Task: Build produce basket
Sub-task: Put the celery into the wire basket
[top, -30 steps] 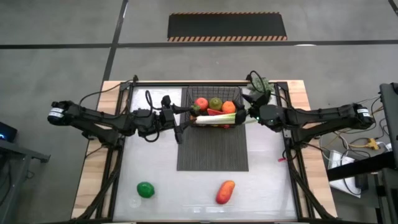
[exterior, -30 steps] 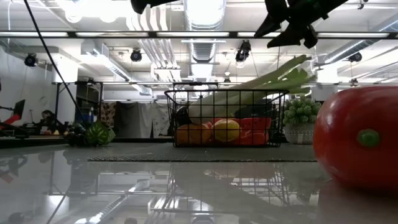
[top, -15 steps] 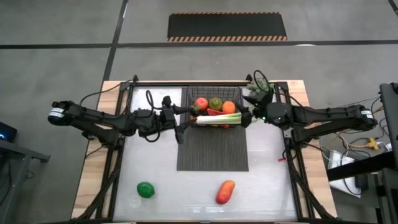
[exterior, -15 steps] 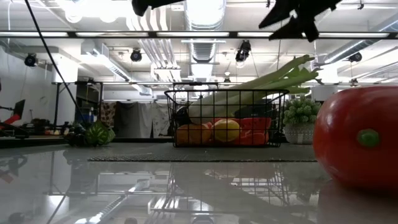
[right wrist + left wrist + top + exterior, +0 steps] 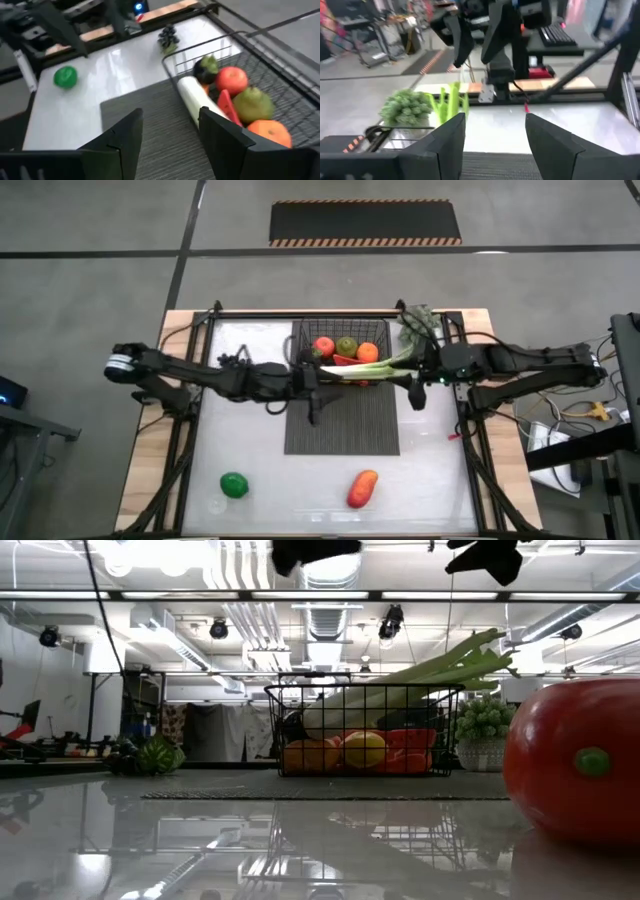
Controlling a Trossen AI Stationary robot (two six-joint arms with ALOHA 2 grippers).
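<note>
The black wire basket [image 5: 380, 330] stands on the far end of the dark ribbed mat [image 5: 343, 425]. It holds oranges, a tomato and other produce, and the pale-green celery stalk [image 5: 362, 368] lies across its top, leafy end sticking out to the right. My left gripper [image 5: 311, 402] hangs open above the mat near the basket's near left corner. My right gripper [image 5: 414, 394] hangs open in the air just right of the mat, beside the celery's leaves. A green round fruit [image 5: 234, 485] and a red-orange fruit [image 5: 363, 488] lie near the front edge.
A bushy green potted plant sits at the far right corner. Dark grapes [image 5: 168, 34] lie on the white table left of the basket. Bare white table lies left and right of the mat. The red-orange fruit [image 5: 575, 760] looms large in the low view.
My left gripper has swung toward the table's right, from left of the mat to over it beside the basket. My right gripper has drawn back from the celery's leafy end toward the table's near edge, tipping. The celery stays on the basket.
</note>
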